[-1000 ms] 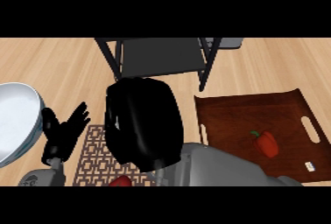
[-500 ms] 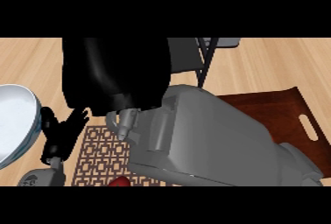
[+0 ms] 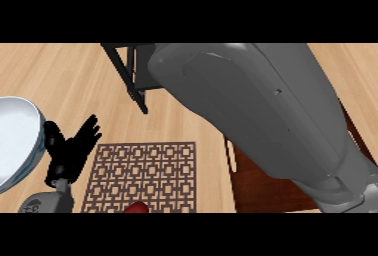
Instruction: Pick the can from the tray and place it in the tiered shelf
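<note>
My right forearm fills the middle and right of the head view, running from the lower right up to the top edge. Its hand is out of the picture, so I cannot see what it holds. No can shows anywhere. The dark tiered shelf stands at the back, mostly hidden behind the forearm; only its left frame and one leg show. The brown tray lies at the right under the forearm, with just a strip visible. At the lower left my left hand rests open, fingers up.
A white bowl sits at the far left, beside the left hand. A brown patterned mat lies on the wooden counter in front of the shelf. A small red thing peeks in at the mat's near edge.
The right arm has swung up and forward towards the shelf. Its black hand has left the view past the top edge, and the forearm now covers most of the tray. The left hand has stayed put.
</note>
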Robot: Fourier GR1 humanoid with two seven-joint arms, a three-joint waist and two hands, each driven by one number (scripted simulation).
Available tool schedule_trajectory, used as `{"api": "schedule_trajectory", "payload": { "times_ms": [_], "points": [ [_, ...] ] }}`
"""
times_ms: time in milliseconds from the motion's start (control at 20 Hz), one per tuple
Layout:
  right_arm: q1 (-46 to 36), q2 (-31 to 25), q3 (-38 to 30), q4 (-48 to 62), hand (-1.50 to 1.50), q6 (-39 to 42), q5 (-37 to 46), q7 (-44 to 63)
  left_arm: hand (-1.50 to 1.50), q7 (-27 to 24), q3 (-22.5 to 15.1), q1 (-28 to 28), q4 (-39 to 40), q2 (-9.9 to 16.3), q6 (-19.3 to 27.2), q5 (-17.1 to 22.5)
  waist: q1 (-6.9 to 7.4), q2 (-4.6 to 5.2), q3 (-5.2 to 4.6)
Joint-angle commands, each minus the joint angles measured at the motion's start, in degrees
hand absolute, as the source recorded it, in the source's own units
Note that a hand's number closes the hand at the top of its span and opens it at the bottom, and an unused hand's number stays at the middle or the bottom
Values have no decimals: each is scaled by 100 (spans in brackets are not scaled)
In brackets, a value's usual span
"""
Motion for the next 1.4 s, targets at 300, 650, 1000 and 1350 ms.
{"api": "schedule_trajectory", "payload": {
  "times_ms": [300,650,1000,1350],
  "points": [
    [-557,-187,-510,1976,150,298,-124,-1382,0,-26,-97,154,-121,-119,32,-110,62,32,-7],
    [-548,-66,-611,3038,150,-386,244,-2157,0,142,-254,298,-422,-240,135,-227,93,33,-4],
    [-919,-184,-890,3939,150,-609,322,-2709,0,195,37,188,-410,11,-149,40,119,39,-4],
    [-1005,-195,-1165,4516,150,-1031,271,-3545,0,142,-118,73,-133,-178,-64,-129,137,64,-6]
  ]
}}
